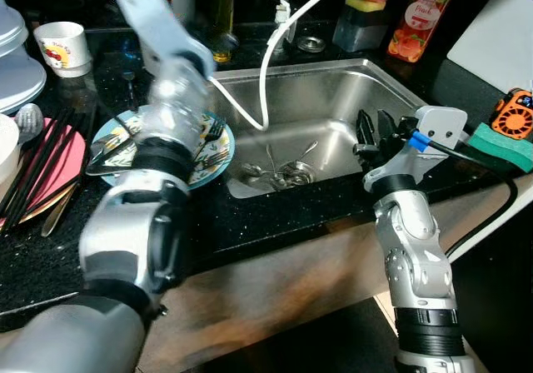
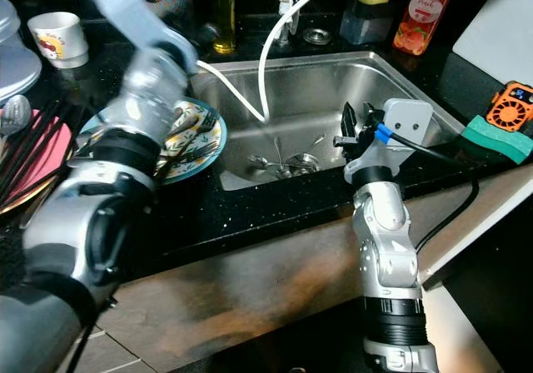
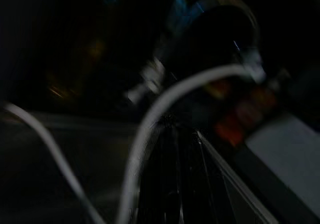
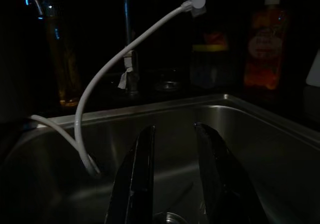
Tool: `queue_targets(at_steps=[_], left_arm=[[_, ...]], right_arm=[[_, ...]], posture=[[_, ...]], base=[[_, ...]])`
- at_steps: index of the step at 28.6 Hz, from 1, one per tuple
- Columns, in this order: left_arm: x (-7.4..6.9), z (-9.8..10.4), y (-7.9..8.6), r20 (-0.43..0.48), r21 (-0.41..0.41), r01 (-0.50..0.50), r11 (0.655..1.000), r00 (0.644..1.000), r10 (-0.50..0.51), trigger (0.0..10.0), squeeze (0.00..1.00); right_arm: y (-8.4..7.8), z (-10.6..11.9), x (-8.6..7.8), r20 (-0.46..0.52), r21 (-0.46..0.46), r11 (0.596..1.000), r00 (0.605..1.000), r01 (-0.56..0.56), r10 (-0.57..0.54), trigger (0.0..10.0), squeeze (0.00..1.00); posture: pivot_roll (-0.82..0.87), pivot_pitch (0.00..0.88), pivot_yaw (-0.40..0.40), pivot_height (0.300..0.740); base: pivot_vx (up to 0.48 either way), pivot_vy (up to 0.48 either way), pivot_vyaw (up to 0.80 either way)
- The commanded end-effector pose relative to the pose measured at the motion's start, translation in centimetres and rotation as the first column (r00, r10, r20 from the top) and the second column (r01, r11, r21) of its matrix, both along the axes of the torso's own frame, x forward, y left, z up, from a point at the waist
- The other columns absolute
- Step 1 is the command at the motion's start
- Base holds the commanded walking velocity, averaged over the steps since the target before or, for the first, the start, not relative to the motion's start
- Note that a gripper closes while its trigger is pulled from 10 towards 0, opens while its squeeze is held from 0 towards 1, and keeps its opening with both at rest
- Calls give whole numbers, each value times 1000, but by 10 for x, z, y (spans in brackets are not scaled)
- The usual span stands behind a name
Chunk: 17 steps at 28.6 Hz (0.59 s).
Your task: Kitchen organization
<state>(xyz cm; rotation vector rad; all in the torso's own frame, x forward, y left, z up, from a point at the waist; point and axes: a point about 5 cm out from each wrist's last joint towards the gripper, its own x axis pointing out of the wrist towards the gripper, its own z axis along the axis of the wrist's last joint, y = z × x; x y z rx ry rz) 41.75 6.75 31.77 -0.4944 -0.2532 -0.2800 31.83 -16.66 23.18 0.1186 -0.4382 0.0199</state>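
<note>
The right gripper (image 4: 172, 184) hangs over the sink (image 1: 333, 90) with jaws apart, so it should dip slowly to the spoons (image 1: 279, 166) by the drain, while the left gripper's jaws are too blurry to tell.
</note>
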Motion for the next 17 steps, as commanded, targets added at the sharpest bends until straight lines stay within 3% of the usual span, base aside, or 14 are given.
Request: queue_targets(at_steps=[1, 4, 5, 7, 8, 9, 10, 13, 17], left_arm=[[-4, 2, -22, 18, 95, 48, 994, 999, -50, 10000, 0], [-5, 2, -24, 28, 158, 28, 987, 999, -33, 10000, 0], [-1, -6, -10, -7, 261, -63, 963, 998, 67, 10000, 0], [4, -12, 16, -37, 330, -164, 930, 982, 186, 10000, 0], [6, -13, 33, -30, 345, -207, 915, 972, 231, 10000, 867], [6, -13, 33, -30, 345, -207, 915, 972, 231, 10000, 867], [5, -13, 43, -25, 347, -226, 910, 968, 250, 10000, 1000], [2, -14, 78, -12, 351, -305, 885, 944, 330, 10000, 1000], [-5, -17, 111, -12, 365, -377, 851, 912, 409, 10000, 1000]], right_arm=[[-5, -2, -3, -2, 8, 1000, 1000, 26, -26, 10000, 0], [-8, -3, -5, -4, 11, 999, 999, 38, -38, 10000, 0], [-8, -5, -6, -9, 12, 999, 999, 42, -42, 10000, 0], [-7, -6, -6, -13, 15, 999, 999, 38, -38, 10000, 0], [-6, -6, -5, -14, 17, 999, 999, 34, -34, 10000, 0], [-6, -6, -5, -14, 17, 999, 999, 34, -34, 10000, 0], [-5, -6, -5, -14, 19, 999, 999, 32, -31, 10000, 0], [-4, -7, -3, -16, 22, 999, 1000, 24, -23, 10000, 0], [-4, -6, -1, -18, 18, 1000, 1000, 14, -14, 10000, 0]], posture=[[-23, 69, -26, 740], [-20, 72, -24, 740], [-6, 78, -25, 740], [-3, 80, -26, 740], [-3, 80, -26, 740], [-3, 80, -26, 740], [7, 82, -30, 740], [19, 83, -39, 740], [34, 80, -49, 740]], base=[[0, 0, 0], [0, 0, 0], [0, 0, 0], [0, 0, 0], [0, 0, 0], [0, 0, 0], [0, 0, 0], [0, 0, 0], [0, 0, 0]])
